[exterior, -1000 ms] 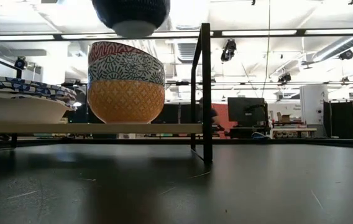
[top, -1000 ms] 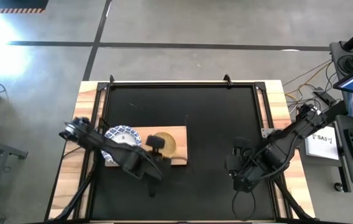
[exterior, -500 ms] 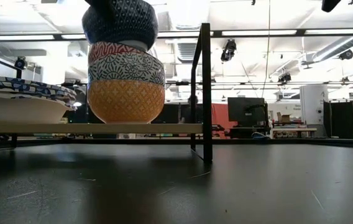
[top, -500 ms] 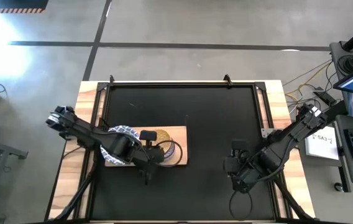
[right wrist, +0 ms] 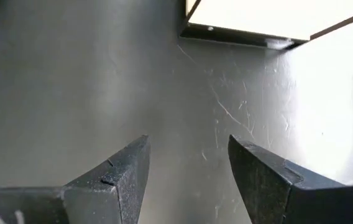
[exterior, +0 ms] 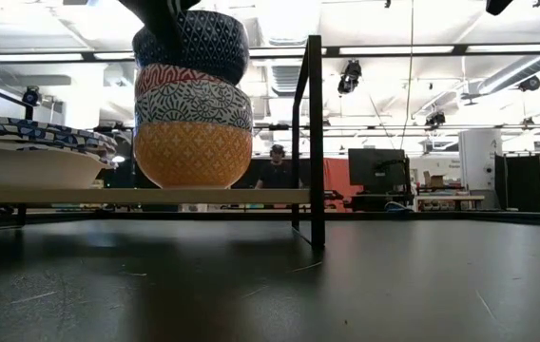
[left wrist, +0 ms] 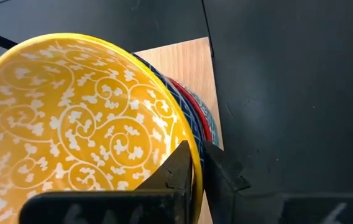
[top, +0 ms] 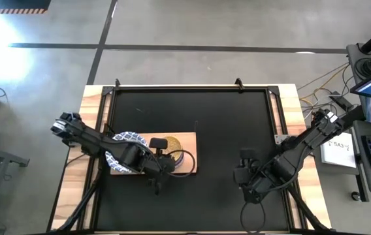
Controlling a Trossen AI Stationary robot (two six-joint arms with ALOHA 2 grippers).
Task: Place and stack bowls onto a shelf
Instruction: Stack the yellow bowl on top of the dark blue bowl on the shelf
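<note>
The shelf (top: 192,140) is a light-wood board (exterior: 156,196) raised above the black table. Its left end carries the large white bowls with blue rims (exterior: 23,157) (top: 125,138), stacked. To their right stands a stack of small bowls: an orange-yellow one (exterior: 192,152) at the bottom, a grey-blue one (exterior: 194,104), then a red one (exterior: 186,76). A dark-blue bowl with a yellow inside (exterior: 194,43) (left wrist: 71,124) sits on top, held by my left gripper (left wrist: 195,154) (exterior: 161,13). My right gripper (right wrist: 189,168) (top: 246,175) hangs open over bare table on the right. My left gripper pinches the top bowl's rim (left wrist: 194,146), one finger inside on the yellow face and one finger (left wrist: 217,165) outside on the dark-blue wall. It comes from above, slanting down. The bowl sits nested in the red bowl, nearly upright.
A black metal post (exterior: 316,142) stands at the shelf's right end, close to the small-bowl stack. The table (top: 225,124) is black with wooden side edges (top: 290,111). A person (exterior: 275,171) stands far off in the room behind.
My left gripper has come down over the shelf with the dark-blue bowl. A second ago the bowl hung clear above the stack; now it rests nested in the red bowl. The gripper stays shut on its rim.
</note>
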